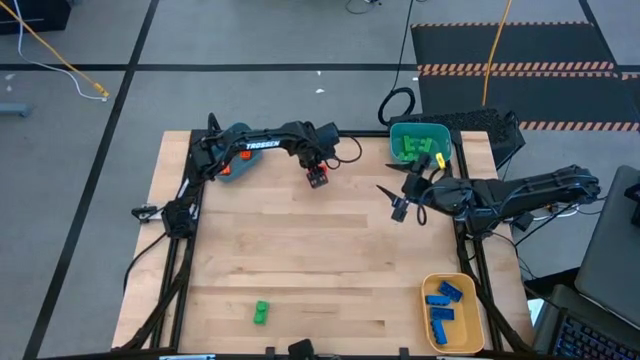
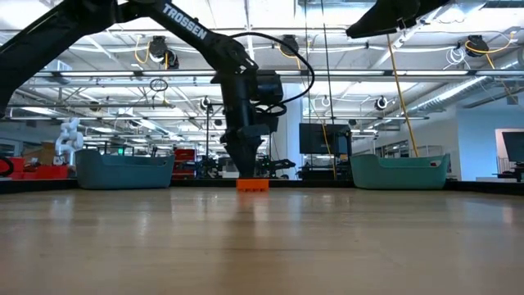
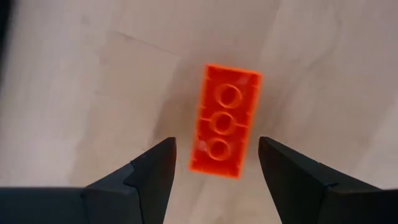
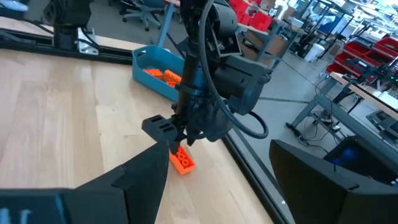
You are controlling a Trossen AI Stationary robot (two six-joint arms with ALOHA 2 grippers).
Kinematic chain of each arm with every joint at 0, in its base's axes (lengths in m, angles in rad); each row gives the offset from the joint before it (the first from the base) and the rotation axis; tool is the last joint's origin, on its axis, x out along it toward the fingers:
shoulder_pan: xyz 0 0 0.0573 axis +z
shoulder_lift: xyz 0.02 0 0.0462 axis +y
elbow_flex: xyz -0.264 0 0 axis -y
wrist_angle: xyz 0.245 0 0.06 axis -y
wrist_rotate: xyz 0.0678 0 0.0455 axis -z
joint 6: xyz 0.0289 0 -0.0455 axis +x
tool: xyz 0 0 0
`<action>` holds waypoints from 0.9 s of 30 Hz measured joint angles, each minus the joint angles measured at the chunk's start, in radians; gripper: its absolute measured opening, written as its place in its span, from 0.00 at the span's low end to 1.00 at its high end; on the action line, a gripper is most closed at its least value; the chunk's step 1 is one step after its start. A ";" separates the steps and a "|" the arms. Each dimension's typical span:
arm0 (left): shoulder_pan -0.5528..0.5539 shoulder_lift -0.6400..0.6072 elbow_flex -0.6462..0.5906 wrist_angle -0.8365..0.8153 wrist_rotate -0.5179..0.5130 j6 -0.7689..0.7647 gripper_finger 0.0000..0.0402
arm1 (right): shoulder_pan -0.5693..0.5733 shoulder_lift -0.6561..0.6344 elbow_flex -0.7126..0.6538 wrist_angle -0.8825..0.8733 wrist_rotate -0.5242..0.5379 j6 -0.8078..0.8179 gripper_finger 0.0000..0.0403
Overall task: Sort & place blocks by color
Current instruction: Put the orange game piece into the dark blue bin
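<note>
My left gripper (image 3: 214,163), fingers apart, straddles the orange block (image 3: 225,120), whose long axis runs along my fingers.

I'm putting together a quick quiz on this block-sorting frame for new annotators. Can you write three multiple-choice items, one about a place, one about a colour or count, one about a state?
1. Where does the lone green block lie?
A. In the yellow bin
B. On the bare table near the front edge
C. Under the right gripper

2. What colour are the blocks in the yellow bin?
A. Blue
B. Orange
C. Green

3. How do the left gripper and the orange block stand?
A. Shut on the block, lifted
B. Open, fingers either side of the block lying on the table
C. Open, far from any block

Answers:
1 B: the high view shows it alone on the wood, apart from every bin.
2 A: only blue blocks lie inside.
3 B: the left wrist view shows gaps between both fingers and the block.
</note>
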 joint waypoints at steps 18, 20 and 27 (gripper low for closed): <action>-0.014 0.058 -0.001 0.029 -0.045 0.023 0.57 | 0.000 -0.009 0.000 0.000 0.000 0.000 0.67; -0.014 0.056 0.001 0.037 -0.045 0.022 0.57 | 0.000 -0.009 0.000 0.000 0.000 0.000 0.67; -0.013 0.058 0.000 0.014 -0.053 0.015 0.57 | 0.000 -0.009 0.000 0.000 0.000 -0.003 0.67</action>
